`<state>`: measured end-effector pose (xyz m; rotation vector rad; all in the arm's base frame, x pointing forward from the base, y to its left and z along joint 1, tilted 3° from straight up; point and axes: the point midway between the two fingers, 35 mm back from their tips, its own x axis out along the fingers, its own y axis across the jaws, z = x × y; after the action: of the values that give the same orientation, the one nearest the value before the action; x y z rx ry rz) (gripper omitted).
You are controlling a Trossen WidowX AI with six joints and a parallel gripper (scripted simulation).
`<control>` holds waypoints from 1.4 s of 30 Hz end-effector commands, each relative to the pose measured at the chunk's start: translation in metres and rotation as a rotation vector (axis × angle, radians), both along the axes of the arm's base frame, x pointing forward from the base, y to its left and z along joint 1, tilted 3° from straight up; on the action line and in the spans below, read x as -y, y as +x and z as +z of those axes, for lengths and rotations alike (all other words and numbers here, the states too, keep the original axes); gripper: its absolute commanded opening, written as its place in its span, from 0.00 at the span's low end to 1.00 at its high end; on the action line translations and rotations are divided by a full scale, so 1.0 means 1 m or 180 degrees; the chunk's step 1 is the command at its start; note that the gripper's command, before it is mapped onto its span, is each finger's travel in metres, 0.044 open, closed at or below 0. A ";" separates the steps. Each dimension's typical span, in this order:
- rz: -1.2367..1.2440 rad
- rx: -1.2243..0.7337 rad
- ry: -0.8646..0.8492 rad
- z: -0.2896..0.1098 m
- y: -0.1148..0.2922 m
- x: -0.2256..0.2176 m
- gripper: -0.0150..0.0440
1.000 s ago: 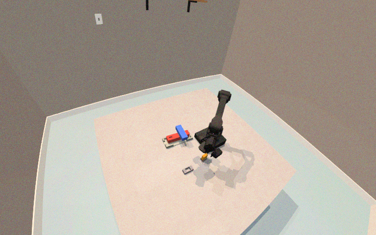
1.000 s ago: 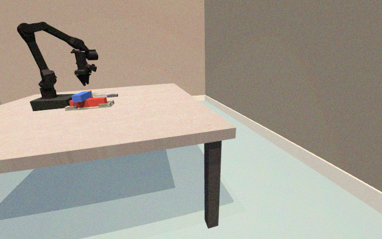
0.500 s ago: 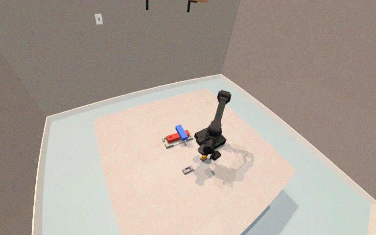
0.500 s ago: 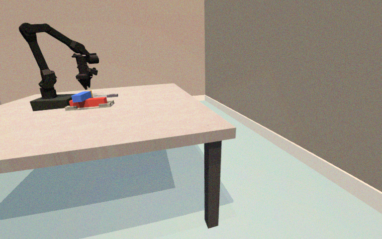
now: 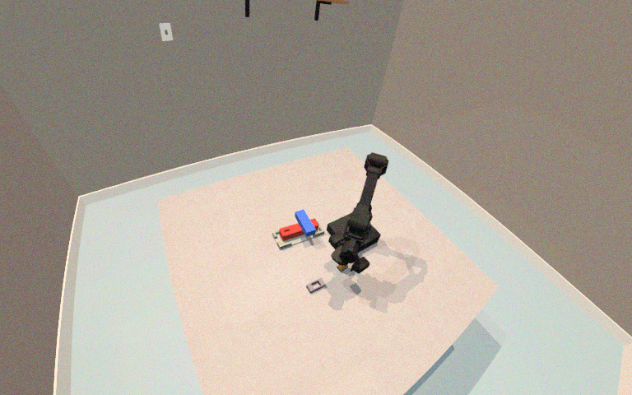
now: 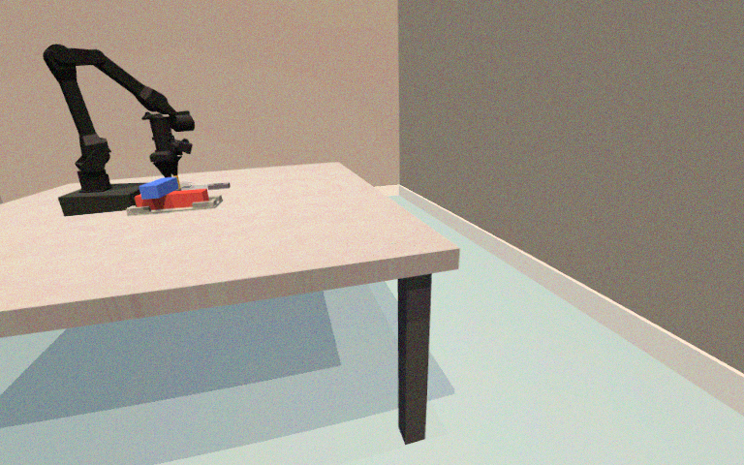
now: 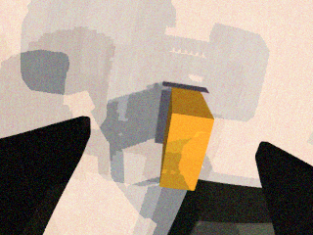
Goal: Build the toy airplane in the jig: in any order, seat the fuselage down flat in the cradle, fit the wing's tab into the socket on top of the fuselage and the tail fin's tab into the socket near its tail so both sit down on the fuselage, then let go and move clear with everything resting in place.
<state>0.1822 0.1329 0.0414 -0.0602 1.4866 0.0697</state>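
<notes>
The red fuselage (image 5: 290, 231) (image 6: 189, 198) lies along the pale cradle (image 5: 298, 242) (image 6: 218, 203). The blue wing (image 5: 304, 222) (image 6: 158, 188) lies crosswise on top of it; its tab is hidden, so I cannot tell how fully it sits. A socket shows open near the fuselage's far end from the arm base. The orange tail fin (image 5: 341, 267) (image 7: 188, 152) stands upright in a small dark holder (image 7: 159, 117) on the table. My gripper (image 6: 171, 174) (image 7: 178, 139) is open, pointing down just above the fin, with one finger on each side and nothing held.
An empty grey rectangular holder (image 5: 309, 289) (image 6: 222, 185) lies on the table (image 5: 242, 298) (image 6: 307, 219), beyond the fin from the arm base. The arm's black base (image 5: 337, 225) (image 6: 98, 201) stands close to the fin and to the cradle's near end.
</notes>
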 end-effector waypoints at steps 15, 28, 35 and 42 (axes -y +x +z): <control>0.0012 -0.0029 -0.0047 -0.027 -0.001 0.004 0.96; 0.0012 -0.0029 -0.0047 -0.027 -0.001 0.004 0.38; 0.0012 -0.0029 -0.0047 -0.027 -0.001 0.004 0.30; 0.0006 -0.0034 -0.0083 -0.016 0.000 0.004 0.25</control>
<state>0.1796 0.1286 0.0178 -0.0767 1.5079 0.0540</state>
